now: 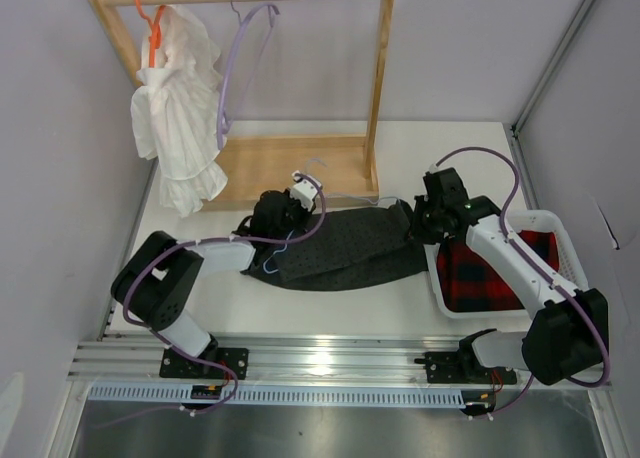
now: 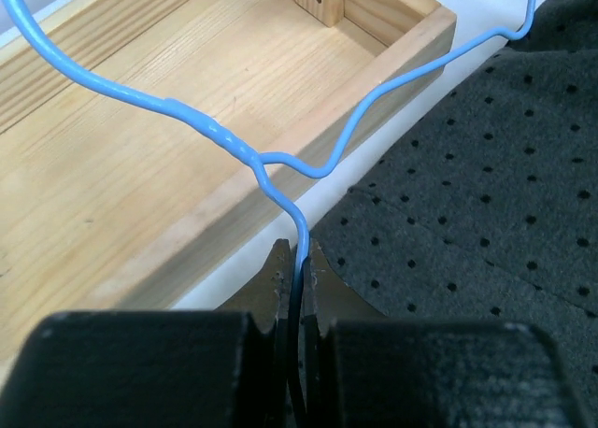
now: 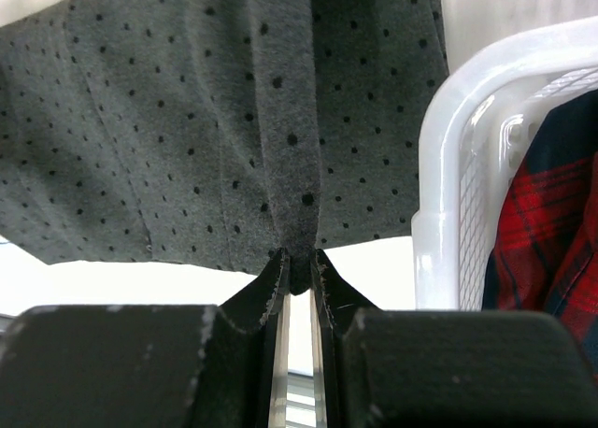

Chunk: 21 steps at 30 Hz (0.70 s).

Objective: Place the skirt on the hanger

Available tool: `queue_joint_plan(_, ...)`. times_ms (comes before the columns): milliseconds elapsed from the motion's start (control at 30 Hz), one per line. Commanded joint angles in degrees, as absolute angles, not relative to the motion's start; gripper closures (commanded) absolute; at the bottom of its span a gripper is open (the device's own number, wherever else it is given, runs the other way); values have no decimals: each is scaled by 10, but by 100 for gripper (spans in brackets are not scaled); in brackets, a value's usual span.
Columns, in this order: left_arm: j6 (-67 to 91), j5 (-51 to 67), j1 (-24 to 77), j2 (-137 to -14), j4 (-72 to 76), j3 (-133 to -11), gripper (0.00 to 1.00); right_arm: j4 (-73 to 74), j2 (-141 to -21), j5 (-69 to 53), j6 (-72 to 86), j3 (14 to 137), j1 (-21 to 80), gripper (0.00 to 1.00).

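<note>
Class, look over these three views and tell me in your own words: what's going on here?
The left gripper is clamped on the thin blue wire hanger just below its twisted neck. The right gripper pinches an edge of the dotted grey skirt, next to the white basket. The skirt lies on the table, not hung yet.

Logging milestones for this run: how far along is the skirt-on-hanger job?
Done: both grasps look made. The left tool is shut on the wire of the hanger; the right tool pinches a fold of the skirt. In hand: apparently bringing the two together; the skirt lies mostly flat on the table, hanger beside its far edge. Left: getting the skirt onto the hanger; nothing shows it draped yet.
</note>
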<state>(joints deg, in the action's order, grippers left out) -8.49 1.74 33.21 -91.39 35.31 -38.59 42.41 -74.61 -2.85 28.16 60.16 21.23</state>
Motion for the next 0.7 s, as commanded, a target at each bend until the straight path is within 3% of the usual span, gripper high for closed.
queue_joint_plan(0,-84,33,298,-899,293,-426,100,440,-727,-24,265,592,211,100)
queue_joint_plan(333,-76,143,256,-887,210,-474,100,443,-737,-1,255,577,221,100)
queue_joint_plan(533,-149,127,241,-916,53,-554,100,432,-763,11,256,582,240,99)
queue_joint_plan(667,-161,156,222,-919,58,-549,100,432,-781,32,261,584,265,99)
